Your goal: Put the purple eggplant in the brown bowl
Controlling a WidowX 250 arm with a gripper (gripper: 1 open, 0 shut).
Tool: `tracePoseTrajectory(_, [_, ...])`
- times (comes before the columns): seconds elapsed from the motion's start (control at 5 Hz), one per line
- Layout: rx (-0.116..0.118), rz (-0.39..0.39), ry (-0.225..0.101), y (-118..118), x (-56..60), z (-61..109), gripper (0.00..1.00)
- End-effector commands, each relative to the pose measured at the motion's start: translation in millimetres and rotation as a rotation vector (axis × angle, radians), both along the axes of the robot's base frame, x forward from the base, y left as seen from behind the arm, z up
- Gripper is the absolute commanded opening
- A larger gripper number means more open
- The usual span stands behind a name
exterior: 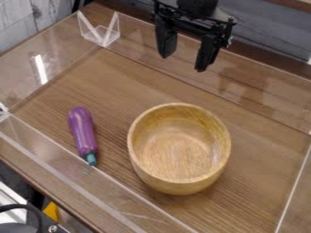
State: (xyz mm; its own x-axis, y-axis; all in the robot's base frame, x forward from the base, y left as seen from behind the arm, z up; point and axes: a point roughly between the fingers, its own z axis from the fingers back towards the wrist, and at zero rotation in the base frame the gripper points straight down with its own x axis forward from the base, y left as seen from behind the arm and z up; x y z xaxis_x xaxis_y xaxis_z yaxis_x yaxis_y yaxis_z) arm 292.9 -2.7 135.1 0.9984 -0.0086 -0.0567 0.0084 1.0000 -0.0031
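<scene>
One brown bowl point(180, 147) in front, one purple eggplant point(83, 133) beside it, one claw point(191, 50) above, fingers apart

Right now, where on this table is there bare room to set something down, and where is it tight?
Widest bare wood lies between the open gripper and the brown bowl, stretching left toward the clear wall. A smaller patch lies right of the bowl. It is tight between the purple eggplant and the bowl, and along the front wall.
</scene>
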Motion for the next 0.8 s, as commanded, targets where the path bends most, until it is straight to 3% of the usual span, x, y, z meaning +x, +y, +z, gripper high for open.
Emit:
tracePoseTrajectory(0.0, [-0.003, 0.011, 0.019, 0.7, -3.2, -6.6, 1.00])
tracePoseTrajectory(0.2, [-0.009, 0.120, 0.016, 21.2, -15.1, -7.3, 1.00])
tracePoseTrajectory(0.6, [-0.002, 0.370, -0.034, 78.6, -40.6, 1.2, 1.00])
